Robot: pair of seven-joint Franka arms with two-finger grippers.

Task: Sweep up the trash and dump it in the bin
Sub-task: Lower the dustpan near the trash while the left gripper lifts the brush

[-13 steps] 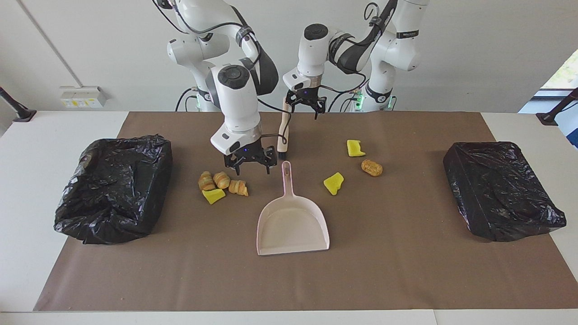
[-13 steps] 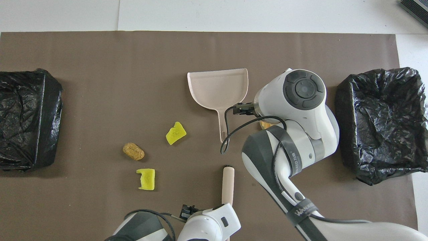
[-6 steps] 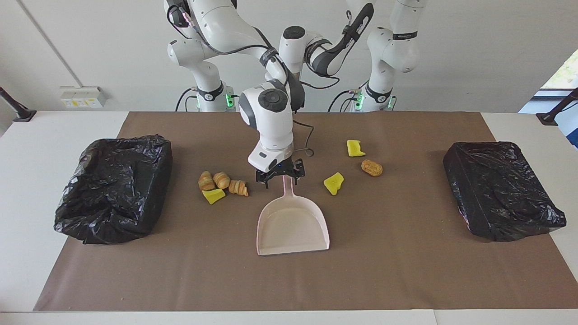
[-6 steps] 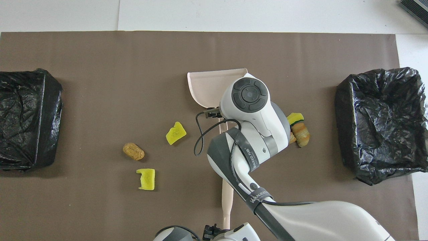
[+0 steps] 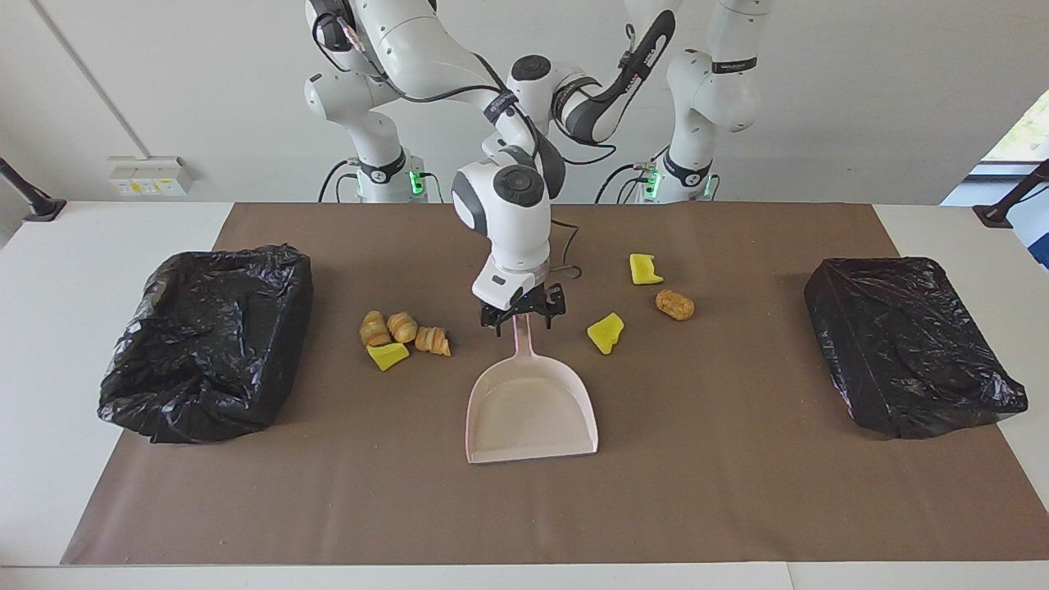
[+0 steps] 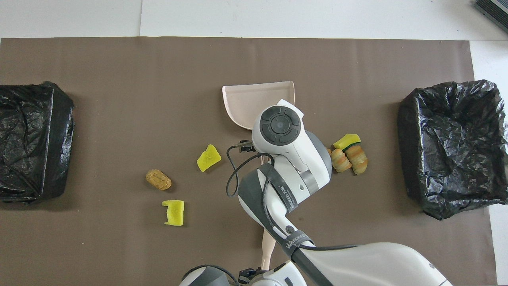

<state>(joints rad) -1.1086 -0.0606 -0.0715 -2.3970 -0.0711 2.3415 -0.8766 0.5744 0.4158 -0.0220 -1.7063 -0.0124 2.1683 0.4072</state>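
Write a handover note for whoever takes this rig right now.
Right gripper: open, astride the dustpan handle, not yet closed on it.
Left gripper: shut on the brush handle, close to the robots.
Trash: three croissant pieces and a yellow wedge toward the right arm's end; two more wedges and a bun toward the left arm's end.
Done: both tools reached; dustpan empty, flat on the mat.
Left: grip the dustpan, sweep all seven pieces in, dump into a black-bagged bin.

Since a second ago: right pincer point(image 5: 522, 318) from croissants point(image 5: 403, 329) to dustpan handle point(image 5: 519, 336)
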